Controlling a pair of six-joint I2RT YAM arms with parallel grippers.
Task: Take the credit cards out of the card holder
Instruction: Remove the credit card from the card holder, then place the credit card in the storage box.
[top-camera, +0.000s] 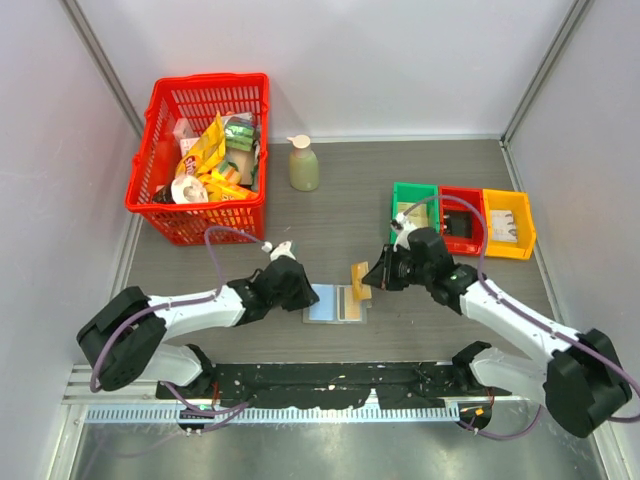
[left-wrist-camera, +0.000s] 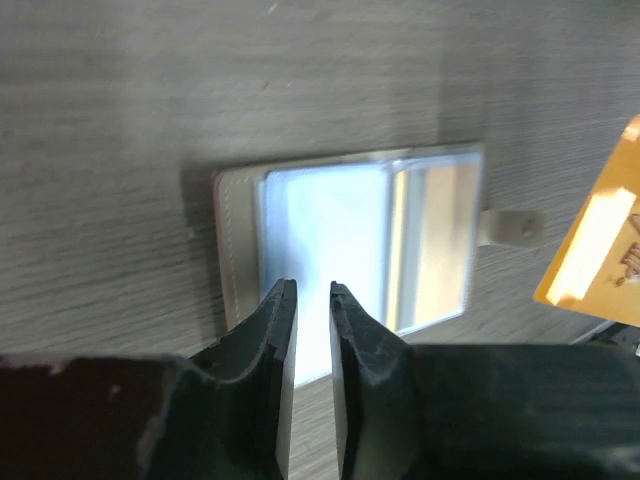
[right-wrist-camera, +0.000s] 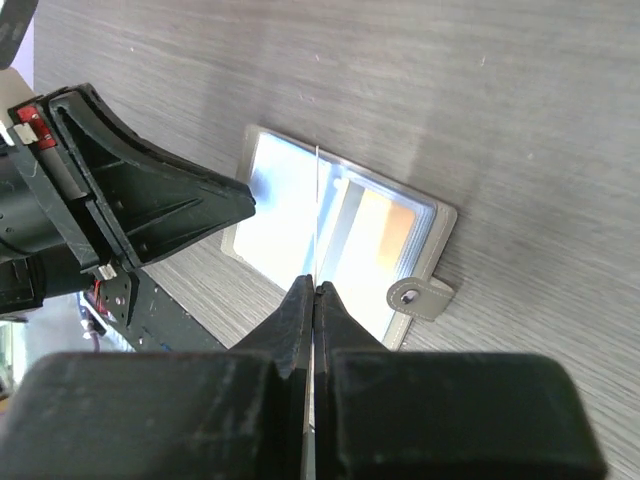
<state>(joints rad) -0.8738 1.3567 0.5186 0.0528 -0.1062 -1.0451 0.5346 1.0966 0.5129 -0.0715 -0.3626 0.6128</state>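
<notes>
The card holder (top-camera: 336, 303) lies open and flat on the table (top-camera: 450, 165), near its middle and close to the near edge, with its light-blue panel on the left. A yellow-orange credit card (top-camera: 360, 280) is just off its far right corner, pinched edge-on in the tightly closed right gripper (right-wrist-camera: 314, 290). The left gripper (left-wrist-camera: 312, 290) sits over the left panel, jaws a narrow slit apart with nothing between them.

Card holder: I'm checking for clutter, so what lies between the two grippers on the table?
The open card holder, flat between the left gripper and the right gripper, which pinches a yellow card; the top view shows it.
</notes>
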